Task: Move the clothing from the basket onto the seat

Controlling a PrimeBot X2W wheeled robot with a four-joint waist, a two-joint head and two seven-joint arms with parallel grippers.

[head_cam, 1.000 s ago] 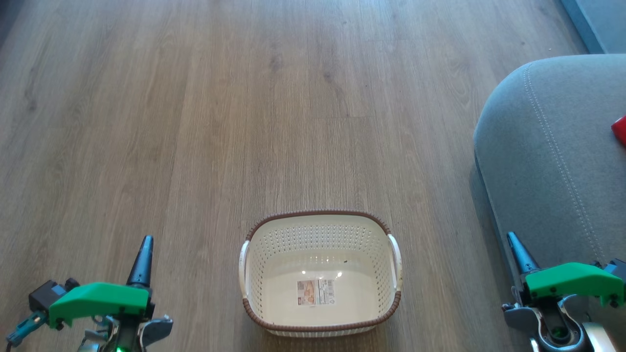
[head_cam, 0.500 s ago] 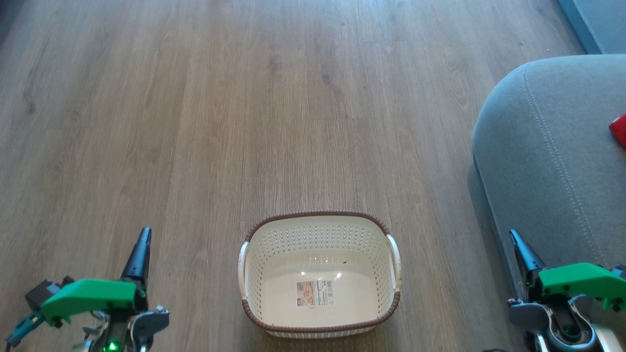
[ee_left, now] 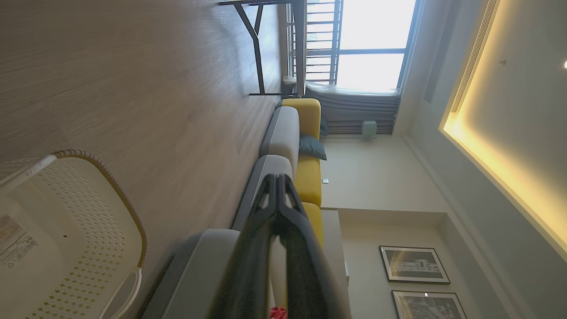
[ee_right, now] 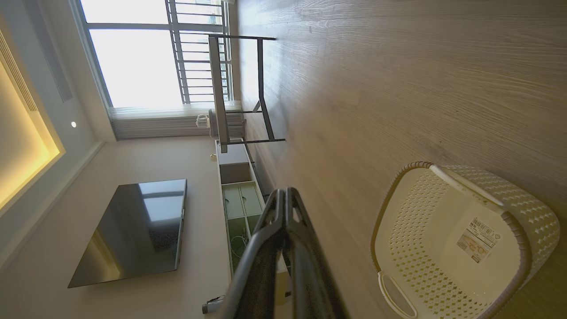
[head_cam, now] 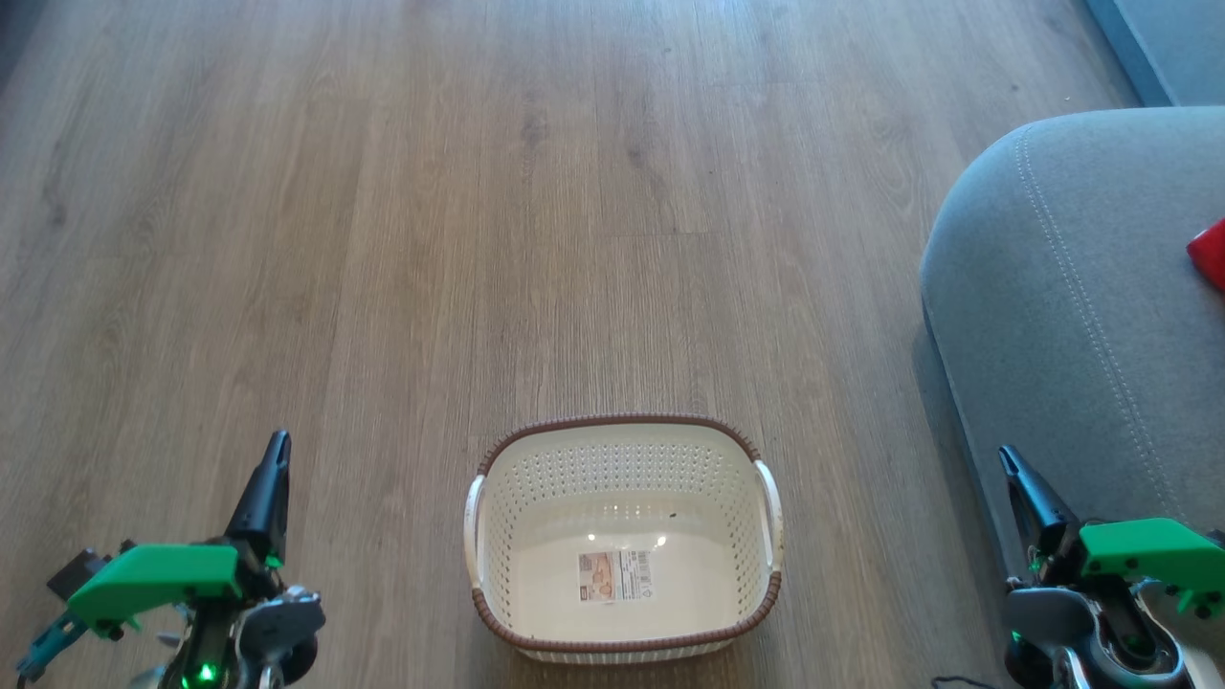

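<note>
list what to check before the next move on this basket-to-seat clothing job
1. Nothing left in the cream perforated plastic basket: ok, just its label sticker.
2. The red fabric clothing lies on the grey upholstered seat: ok for the corner in the head view.
3. Both garments there: cannot tell, cut off by the frame edge.
4. The left gripper shut and empty: ok.
5. The right gripper shut and empty: ok.
6. Basket upright on the wooden floor: ok.
</note>
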